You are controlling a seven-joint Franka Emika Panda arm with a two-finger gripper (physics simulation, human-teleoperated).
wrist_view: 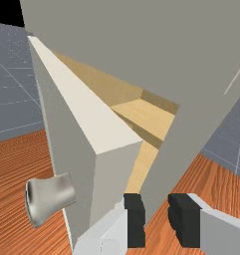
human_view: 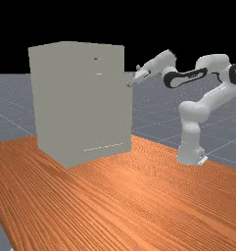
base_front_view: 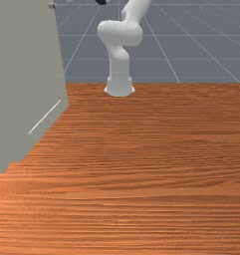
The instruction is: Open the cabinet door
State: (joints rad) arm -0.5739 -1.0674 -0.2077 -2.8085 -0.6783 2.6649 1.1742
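At the cabinet's near-arm side, my gripper (human_view: 139, 76) is beside the door knob (human_view: 129, 84) in the far view. In the wrist view the gripper (wrist_view: 157, 220) is open, a gap between its dark pads. The cabinet door (wrist_view: 79, 149) stands ajar, and a light wooden interior (wrist_view: 146, 114) shows between it and the cabinet body (wrist_view: 156, 45). One finger is by the door's free edge; whether it touches is unclear. The metal knob (wrist_view: 49, 196) sticks out from the door's outer face, outside the fingers.
The tall grey cabinet (base_front_view: 22, 74) stands on the wooden table (base_front_view: 141, 164) at the front view's left. At the table's far edge rises the arm's base (base_front_view: 119, 84). A pale strip (human_view: 104, 147) runs low across the cabinet's side.
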